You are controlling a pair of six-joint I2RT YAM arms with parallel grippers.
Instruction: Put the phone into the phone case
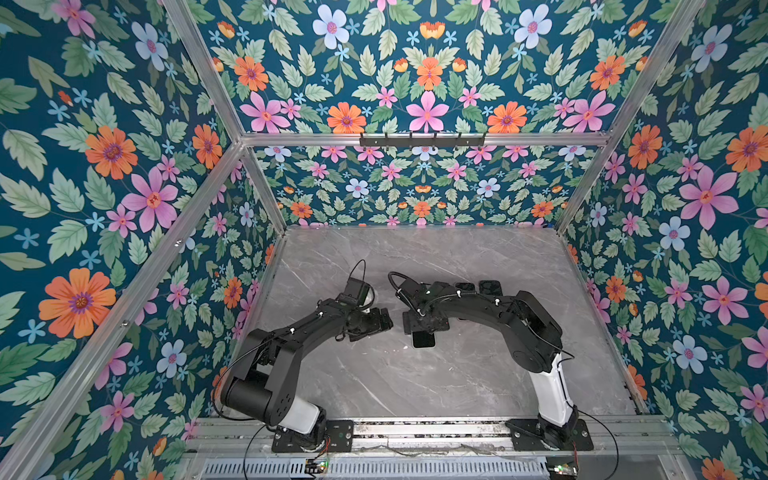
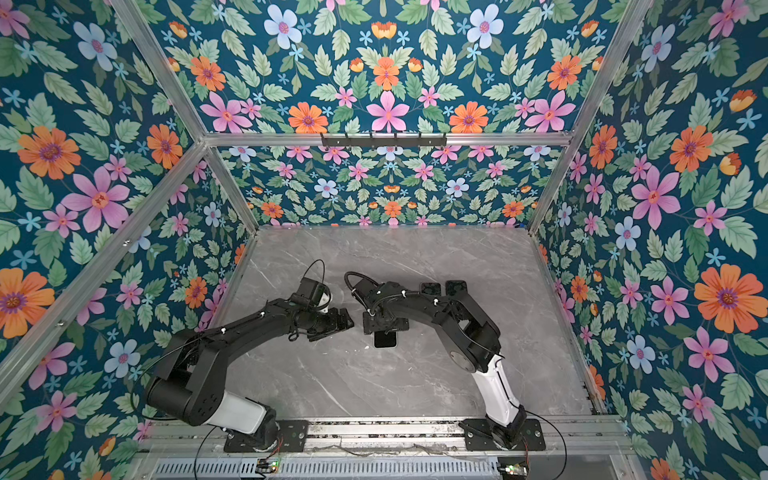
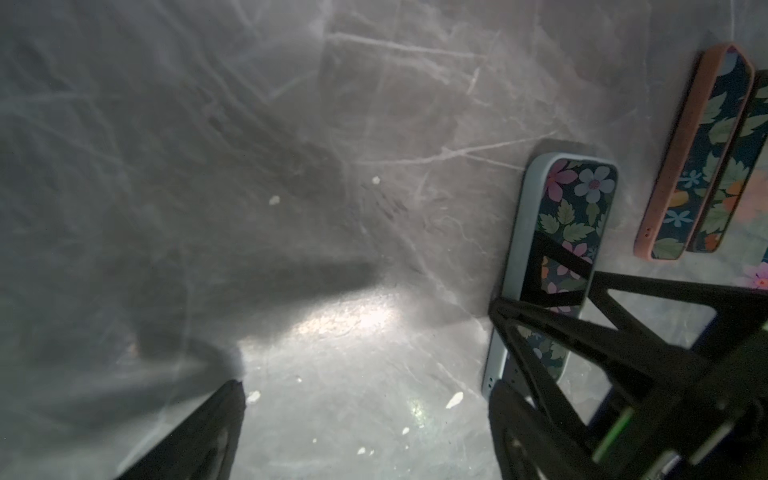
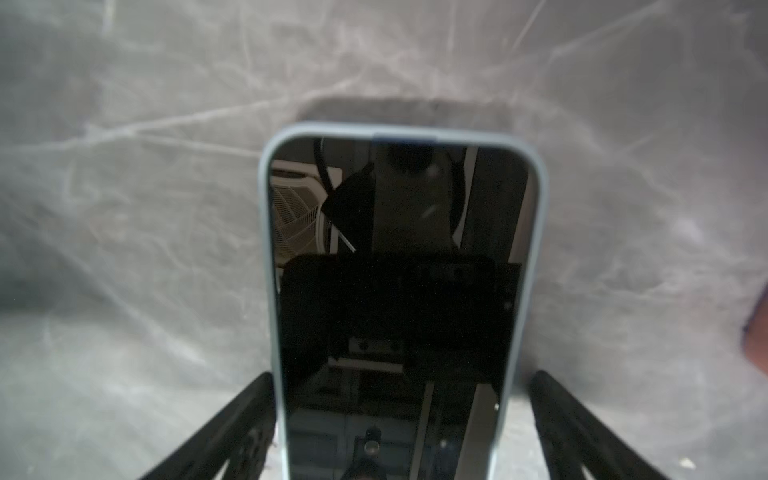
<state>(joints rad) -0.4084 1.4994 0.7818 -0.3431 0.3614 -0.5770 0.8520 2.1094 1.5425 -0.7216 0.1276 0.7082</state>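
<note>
**Phone seated in pale blue case**

Right gripper stands wide, straddling the phone without gripping it. Left gripper, just to its left, is spread and empty. The phone lies screen-up inside the phone case, in the middle of the surface.

Phone in blue phone case flat on marble table; left gripper jaws spread wide.
</note>
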